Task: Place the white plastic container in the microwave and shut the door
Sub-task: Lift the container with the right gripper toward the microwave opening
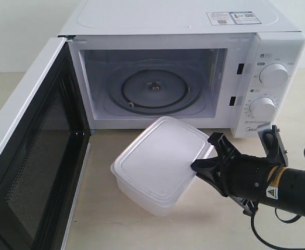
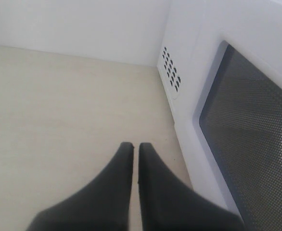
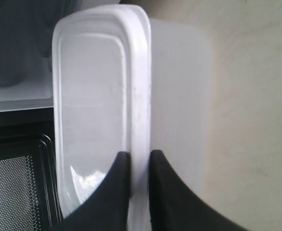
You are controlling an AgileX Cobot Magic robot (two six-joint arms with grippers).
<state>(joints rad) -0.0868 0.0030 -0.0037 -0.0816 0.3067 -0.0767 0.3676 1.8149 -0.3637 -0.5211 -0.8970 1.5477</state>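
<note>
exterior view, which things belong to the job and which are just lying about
Job:
container, gripped at its lid rim by the right gripper
microwave
door, open

Not in use:
table
left gripper, shut on nothing, beside the microwave

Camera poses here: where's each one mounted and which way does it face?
Exterior: in front of and above the white boxy microwave, looking down into its open cavity; right gripper and arm show.
Left wrist: on left arm, looking past shut left gripper at white door's outer window.
Right wrist: on right arm, gripper clamping translucent white plastic container's lid rim.
Shared: exterior and right wrist show container.
</note>
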